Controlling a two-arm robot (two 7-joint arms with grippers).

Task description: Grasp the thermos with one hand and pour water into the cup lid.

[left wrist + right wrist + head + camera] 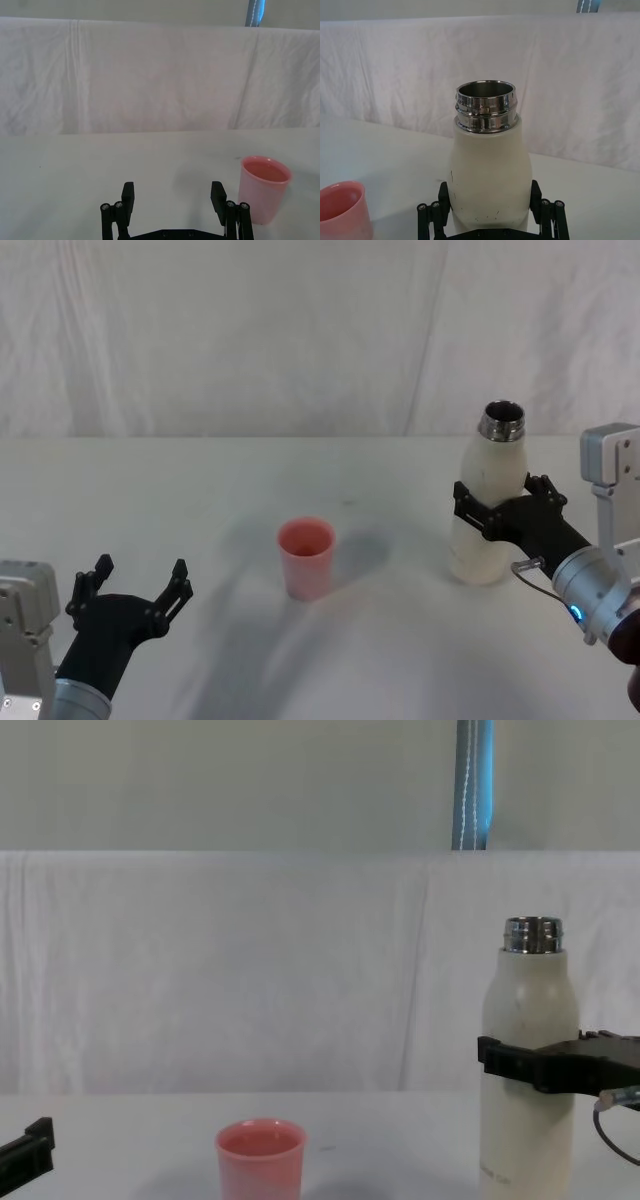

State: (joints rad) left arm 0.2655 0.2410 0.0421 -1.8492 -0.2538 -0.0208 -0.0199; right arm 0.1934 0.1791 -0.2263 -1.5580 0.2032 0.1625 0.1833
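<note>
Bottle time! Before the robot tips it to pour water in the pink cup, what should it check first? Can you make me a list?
1. Right gripper around the thermos, fingers on both sides of the body: ok.
2. Grip tight enough to lift: cannot tell.
3. Thermos upright, mouth open, no cap on: ok.
4. Cup upright on the table, rim up: ok.
5. Cup stands apart to the thermos's left, so the thermos must travel over before tipping: not ok yet.
6. Left gripper open, low on the left, away from the cup: ok.
</note>
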